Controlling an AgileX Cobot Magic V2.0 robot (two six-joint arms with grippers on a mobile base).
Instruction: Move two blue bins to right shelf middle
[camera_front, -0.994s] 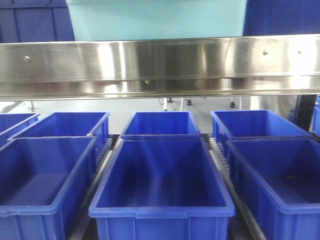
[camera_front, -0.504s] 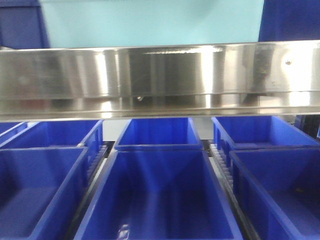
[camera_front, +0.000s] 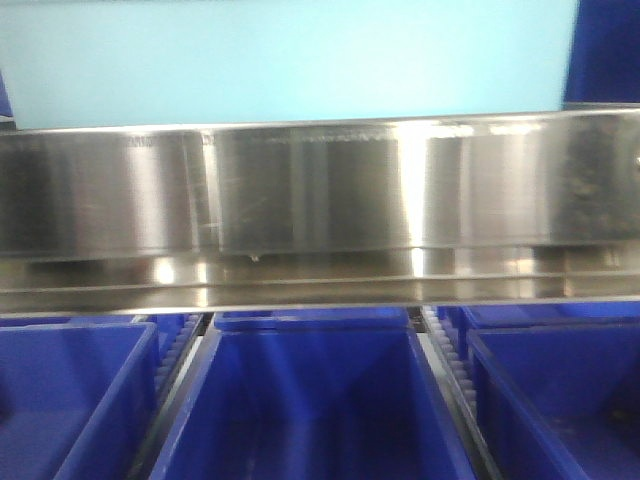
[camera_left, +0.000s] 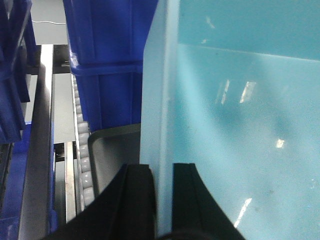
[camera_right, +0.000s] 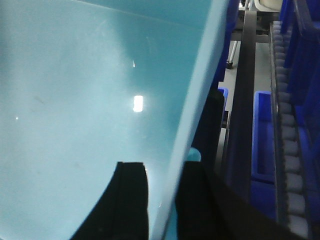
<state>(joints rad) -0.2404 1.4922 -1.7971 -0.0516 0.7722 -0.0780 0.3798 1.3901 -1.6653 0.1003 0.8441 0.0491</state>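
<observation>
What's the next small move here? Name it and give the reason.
Probably ease the pale blue bin forward onto the tier behind the steel rail, both claws clamped. The left claw and right claw each pinch a side wall, and the front view shows the bin above the rail, over the royal-blue crates; whether its base already rests there is hidden.

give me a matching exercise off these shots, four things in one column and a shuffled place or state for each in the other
1. pale blue bin
2. steel rail
3. royal-blue crates
4. left gripper

A. in rows below the rail
B. shut on the bin wall
C. above the rail
D. bright band across the front view

Pairs: 1-C, 2-D, 3-A, 4-B
</observation>
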